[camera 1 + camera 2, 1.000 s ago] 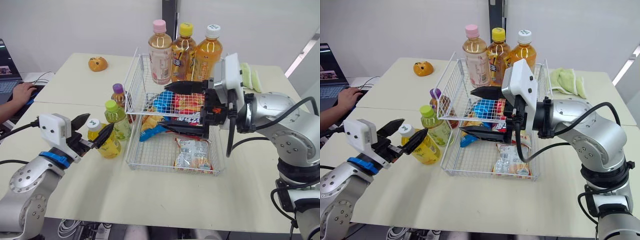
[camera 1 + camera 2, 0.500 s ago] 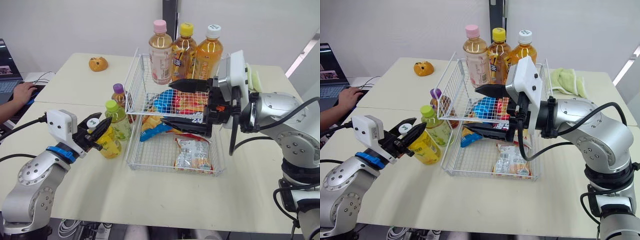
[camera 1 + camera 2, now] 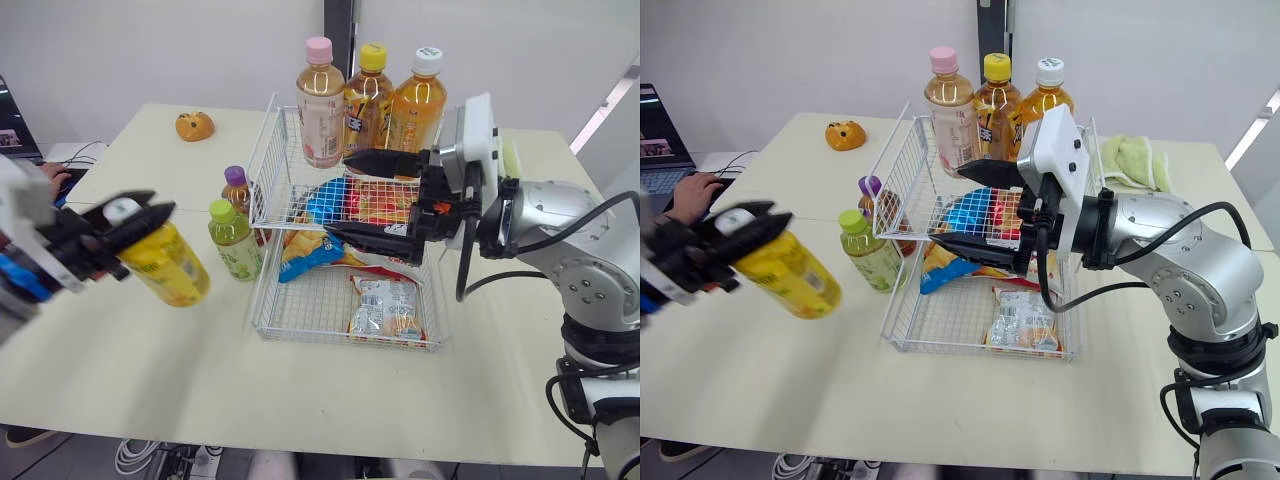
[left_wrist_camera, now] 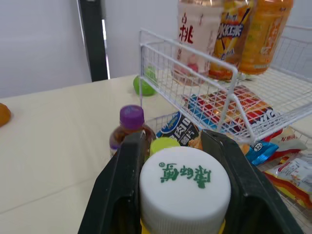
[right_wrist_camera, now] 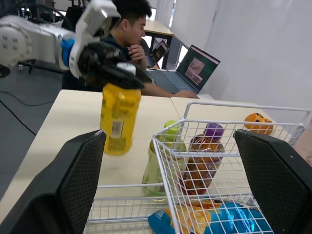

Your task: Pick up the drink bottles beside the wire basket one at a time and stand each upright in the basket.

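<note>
Yellow bottle (image 3: 165,268) pinched at the cap by left claw (image 3: 150,208), hanging tilted below it; right claw (image 3: 338,195) spread over wire basket (image 3: 340,340), three bottles (image 3: 368,95) upright beyond it; green-cap bottle (image 3: 232,240) and purple-cap bottle (image 3: 238,190) left outside

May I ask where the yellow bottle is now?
In the eye views, the left pincer holds the yellow bottle above the table, left of the green-capped bottle and basket.

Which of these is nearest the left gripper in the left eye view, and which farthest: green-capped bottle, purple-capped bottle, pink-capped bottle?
1. Green-capped bottle, left of the basket, closest to the left gripper holding the yellow bottle.
2. Purple-capped bottle, just behind it.
3. Pink-capped bottle, at the basket's far end.
</note>
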